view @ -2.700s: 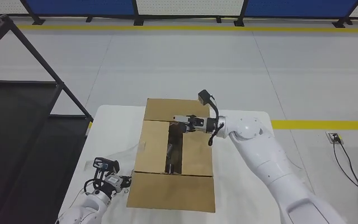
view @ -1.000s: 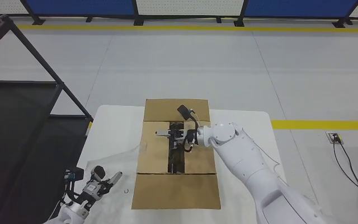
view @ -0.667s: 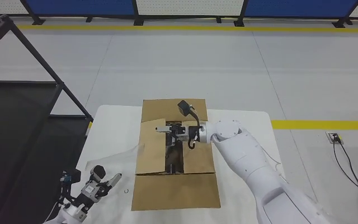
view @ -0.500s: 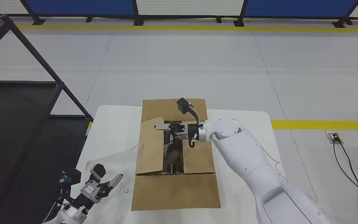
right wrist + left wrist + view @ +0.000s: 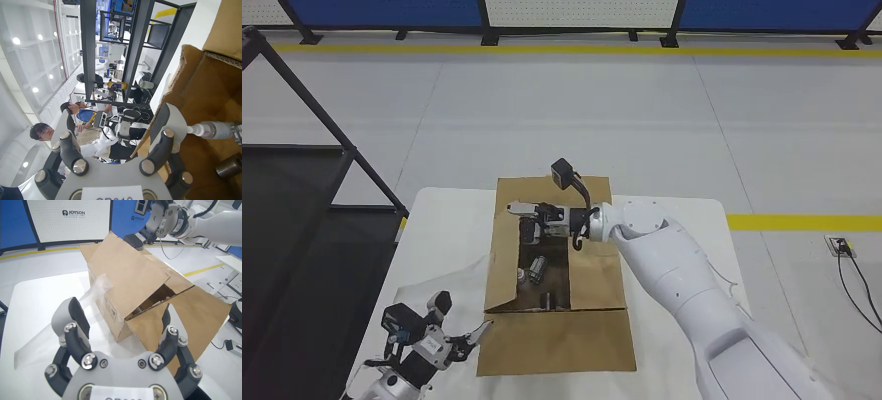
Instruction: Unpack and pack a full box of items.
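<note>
Right hand [image 5: 523, 214] spread at raised flap [image 5: 502, 262], box [image 5: 552, 342] lengthwise away from robot

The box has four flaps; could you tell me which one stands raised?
The side flap nearest the black rack: it tilts up with the right gripper at its far end; the others lie roughly flat.

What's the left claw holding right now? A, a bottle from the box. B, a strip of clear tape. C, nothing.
C: the left claw is open and empty, near a corner of the cardboard box.
</note>
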